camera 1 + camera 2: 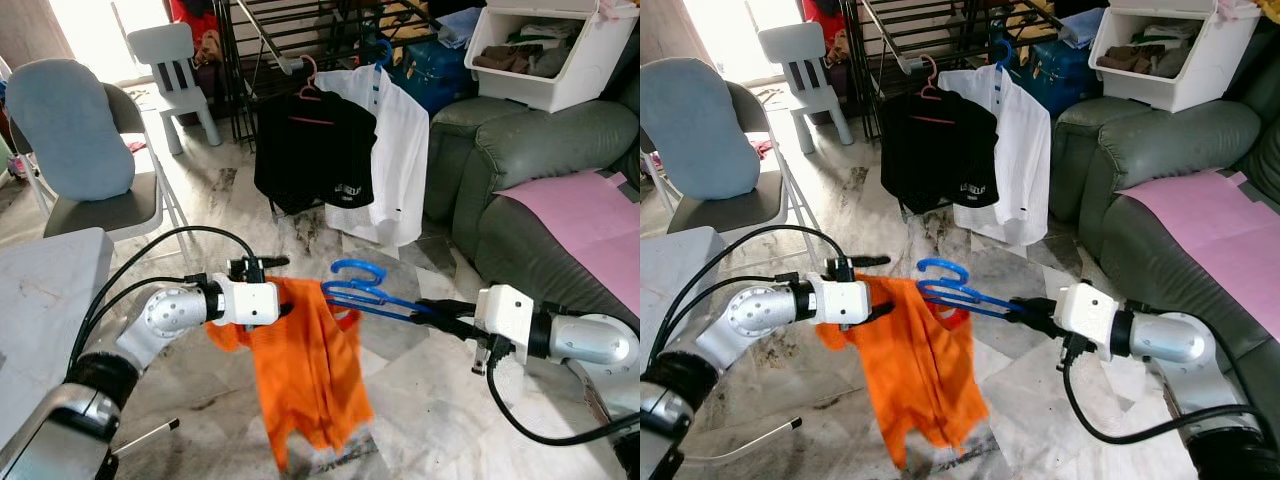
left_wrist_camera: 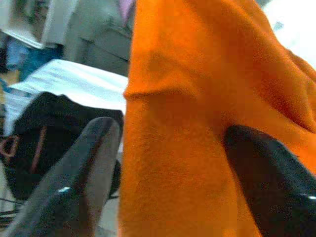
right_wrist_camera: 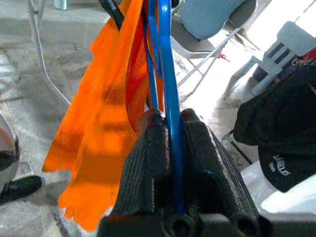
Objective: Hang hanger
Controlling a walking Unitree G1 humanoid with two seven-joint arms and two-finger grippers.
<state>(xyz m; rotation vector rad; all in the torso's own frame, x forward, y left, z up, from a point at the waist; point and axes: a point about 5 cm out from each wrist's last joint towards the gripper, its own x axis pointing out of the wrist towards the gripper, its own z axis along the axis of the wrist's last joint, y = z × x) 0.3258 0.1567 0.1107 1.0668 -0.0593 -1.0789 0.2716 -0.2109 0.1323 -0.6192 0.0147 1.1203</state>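
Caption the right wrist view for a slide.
Right gripper shut on thin blue plastic hanger draped with orange cloth garment.

**Blue hanger with orange shirt, held mid-air**

The blue hanger (image 1: 365, 292) lies roughly level at centre frame in the left eye view, its hook curling up towards the upper left. An orange shirt (image 1: 305, 370) drapes from it, hanging limp and crumpled towards the lower centre, above the marble floor. The shirt's left shoulder is bunched sideways.

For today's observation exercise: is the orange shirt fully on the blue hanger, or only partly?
Only partly. The orange shirt hangs bunched between the left hand and the blue hanger, which the right hand grips.
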